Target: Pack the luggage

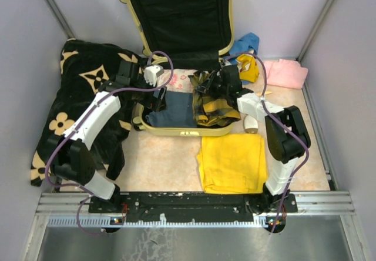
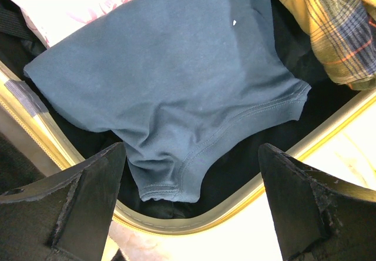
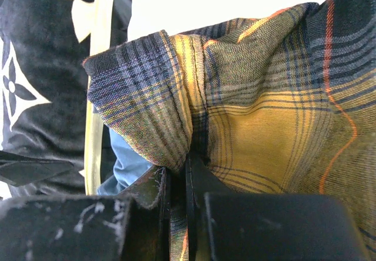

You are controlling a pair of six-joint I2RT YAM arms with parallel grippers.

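Top external: luggage (image 1: 182,133) lies open, holding blue shirt (image 1: 173,113) and plaid shirt (image 1: 216,109).

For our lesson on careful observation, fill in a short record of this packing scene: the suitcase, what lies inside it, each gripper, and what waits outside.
suitcase: open, lid up at the back
inside: blue shirt, plaid shirt, pale patterned cloth
left gripper: open, over the blue shirt
right gripper: shut on the plaid shirt
outside: yellow cloth in front, pink cloth right, flowered blanket left
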